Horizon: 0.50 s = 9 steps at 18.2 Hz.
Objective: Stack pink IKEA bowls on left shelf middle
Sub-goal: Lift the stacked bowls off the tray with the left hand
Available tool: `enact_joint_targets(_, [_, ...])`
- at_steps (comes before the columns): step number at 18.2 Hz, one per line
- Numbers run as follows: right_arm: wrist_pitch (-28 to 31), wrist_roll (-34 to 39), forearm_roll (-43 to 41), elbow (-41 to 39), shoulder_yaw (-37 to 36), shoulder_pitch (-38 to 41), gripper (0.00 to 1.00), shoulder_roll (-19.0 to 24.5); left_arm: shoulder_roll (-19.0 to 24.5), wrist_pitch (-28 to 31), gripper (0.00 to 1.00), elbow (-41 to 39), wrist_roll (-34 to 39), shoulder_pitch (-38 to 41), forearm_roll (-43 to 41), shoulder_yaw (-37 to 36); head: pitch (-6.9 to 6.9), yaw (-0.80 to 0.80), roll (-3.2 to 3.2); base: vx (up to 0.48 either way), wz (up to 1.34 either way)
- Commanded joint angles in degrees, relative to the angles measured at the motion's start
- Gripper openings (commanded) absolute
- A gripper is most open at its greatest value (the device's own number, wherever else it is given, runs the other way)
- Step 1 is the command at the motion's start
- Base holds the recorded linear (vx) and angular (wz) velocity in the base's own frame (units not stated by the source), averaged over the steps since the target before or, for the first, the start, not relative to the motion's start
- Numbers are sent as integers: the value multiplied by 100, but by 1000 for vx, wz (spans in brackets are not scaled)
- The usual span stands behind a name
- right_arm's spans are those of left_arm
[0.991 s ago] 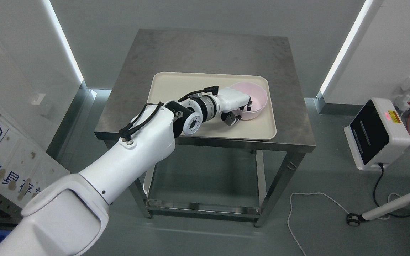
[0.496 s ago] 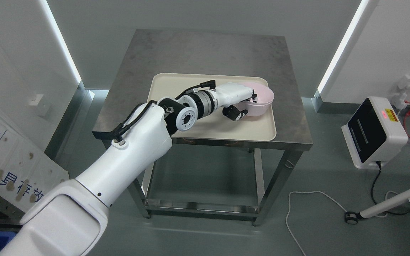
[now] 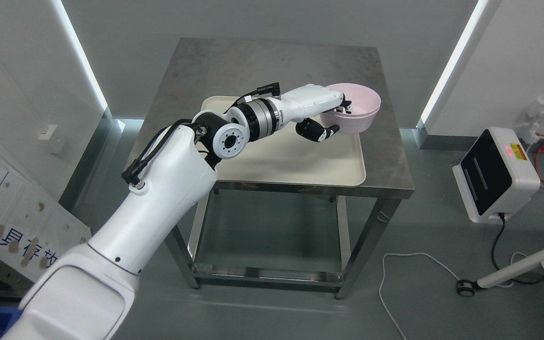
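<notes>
**Two nested pink bowls held above the tray**

While the left arm reaches in from the lower left across the table, I can count two nested pink bowls point(image 3: 357, 111), one tray point(image 3: 300, 163), one steel table point(image 3: 272, 66) and one robot hand at work. The right arm does not show from where I stand.

Each bowl is pale pink, round and fairly deep, with a smooth plain wall and a thin rim. The stack sits a little tilted, its opening facing up and slightly toward me, so part of the inside is visible. Nothing can be seen inside it apart from the fingertips hooked over the near rim.

Gripping it is the left hand point(image 3: 321, 111): its fingers point(image 3: 345, 105) curl over the rim into the upper bowl, while the dark-tipped thumb point(image 3: 319, 131) lies below against the outer wall, so the rim is pinched between them. The bowls hang over the far right corner of the tray, clear of its surface as far as I can judge.

Cream-coloured and rectangular with rounded corners, the tray lies flat on the table top with a low raised edge. Only the arm and the held bowls cross above it.

Off to the right on the floor stands a white device point(image 3: 494, 177) with a dark screen, its cable trailing away.
</notes>
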Motion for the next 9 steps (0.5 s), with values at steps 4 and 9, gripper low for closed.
enact_joint_targets(4, [27, -4, -317, -193, -62, 168, 100, -100, 156, -1886, 2, -1999, -839, 1764, 52, 2549, 0, 0, 0, -14, 4])
enact_joint_targets(9, [36, -4, -317, -193, -62, 168, 100, -100, 68, -2856, 3, -2402, -946, 2301, 69, 3079, 0, 0, 0, -71, -5])
